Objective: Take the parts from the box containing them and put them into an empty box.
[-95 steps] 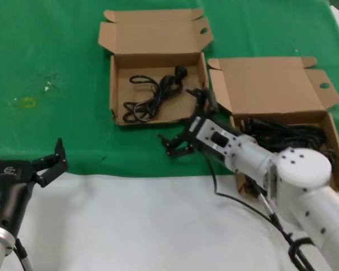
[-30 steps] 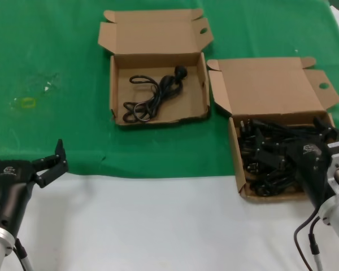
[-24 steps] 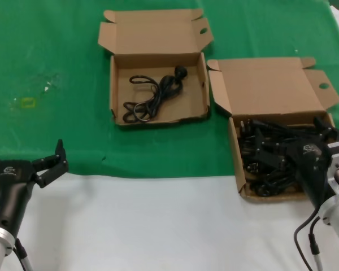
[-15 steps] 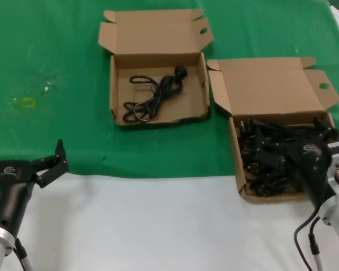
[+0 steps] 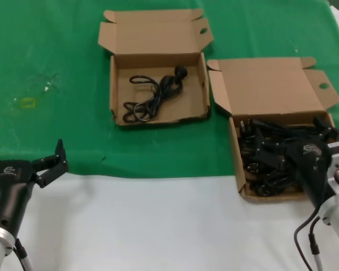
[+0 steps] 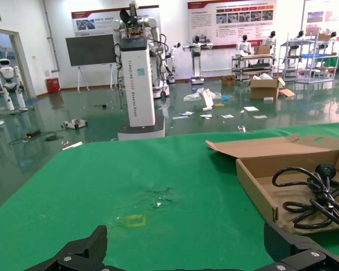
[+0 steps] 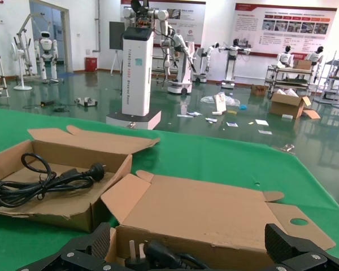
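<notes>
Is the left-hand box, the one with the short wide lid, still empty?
No. The box with the short wide lid holds one coiled black cord on its floor.

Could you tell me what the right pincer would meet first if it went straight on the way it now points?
Probably the lid panel of the box beneath the open right pincer. Depth is hard to judge.

Work surface: table with green cloth [image 5: 56, 51] over the far part, bare white top [image 5: 158, 226] nearest the robot. Lying directly on the cloth: two open brown cardboard boxes, the short-lid box [image 5: 117, 90] toward centre and the large-lid box [image 5: 271, 84] just beside it on the right. Small yellowish mark [image 5: 27, 103] at left.
</notes>
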Available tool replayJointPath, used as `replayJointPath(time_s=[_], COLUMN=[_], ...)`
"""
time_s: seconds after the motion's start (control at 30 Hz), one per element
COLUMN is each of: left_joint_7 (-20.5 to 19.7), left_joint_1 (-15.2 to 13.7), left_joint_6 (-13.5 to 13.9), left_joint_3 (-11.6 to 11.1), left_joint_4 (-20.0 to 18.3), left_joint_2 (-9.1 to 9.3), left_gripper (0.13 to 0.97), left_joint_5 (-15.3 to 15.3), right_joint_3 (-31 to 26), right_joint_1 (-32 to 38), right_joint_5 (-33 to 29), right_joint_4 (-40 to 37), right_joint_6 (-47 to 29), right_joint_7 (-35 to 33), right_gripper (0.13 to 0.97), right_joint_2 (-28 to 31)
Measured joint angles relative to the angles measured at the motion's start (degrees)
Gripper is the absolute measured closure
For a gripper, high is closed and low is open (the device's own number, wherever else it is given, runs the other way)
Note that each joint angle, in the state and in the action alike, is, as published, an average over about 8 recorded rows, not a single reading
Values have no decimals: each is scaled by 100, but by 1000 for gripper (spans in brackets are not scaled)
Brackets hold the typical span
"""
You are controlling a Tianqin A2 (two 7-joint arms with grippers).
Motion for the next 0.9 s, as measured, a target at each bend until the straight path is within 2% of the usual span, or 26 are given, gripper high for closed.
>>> replayJointPath(time_s=[0.9], left_joint_7=[-1], left_joint_1=[0], left_joint_6=[0], left_joint_3=[0], left_joint_4=[0], left_joint_2=[0], left_gripper=[132], left_joint_5=[0], right_joint_3=[0], right_joint_1=[0], right_joint_5=[0], right_joint_4=[0], right_joint_6=[0], right_joint_7=[0], right_gripper=[129], right_joint_2=[0])
